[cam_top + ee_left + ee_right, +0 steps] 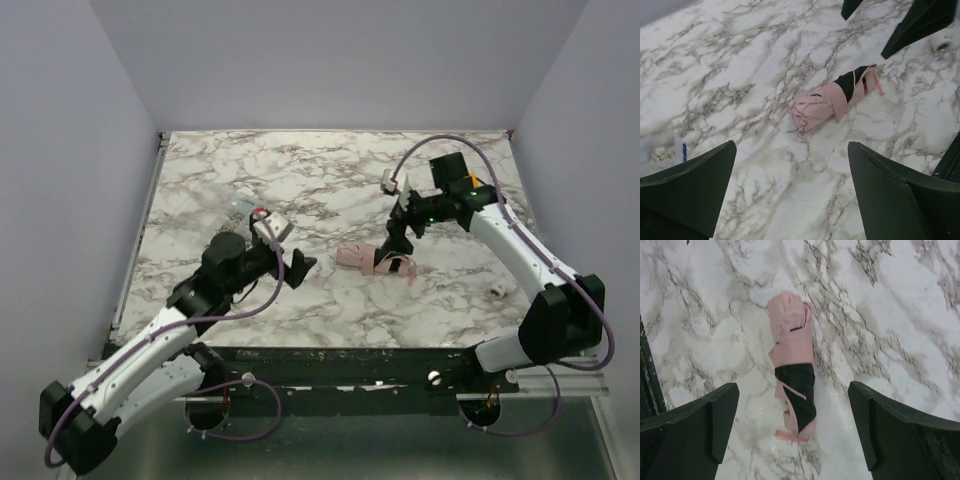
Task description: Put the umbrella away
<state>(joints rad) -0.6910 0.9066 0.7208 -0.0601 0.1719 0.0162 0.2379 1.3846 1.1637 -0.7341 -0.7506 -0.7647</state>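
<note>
The umbrella (pixel 372 260) lies folded on the marble table (pixel 330 170), pale pink with a black panel and loose pink strap at one end. My right gripper (pixel 396 243) hangs open just above its strap end. In the right wrist view the umbrella (pixel 790 335) lies lengthwise between my open fingers, and the right gripper (pixel 793 392) touches nothing. My left gripper (pixel 300 268) is open and empty to the left of the umbrella. In the left wrist view the left gripper (pixel 791 150) faces the umbrella (pixel 820 105) from a short distance.
A clear packet (pixel 240 205) lies behind my left arm, blurred at the left edge of the left wrist view (pixel 662 150). A small white round object (pixel 497 290) sits near the front right and also shows in the left wrist view (pixel 941 44). Walls enclose three sides of the table.
</note>
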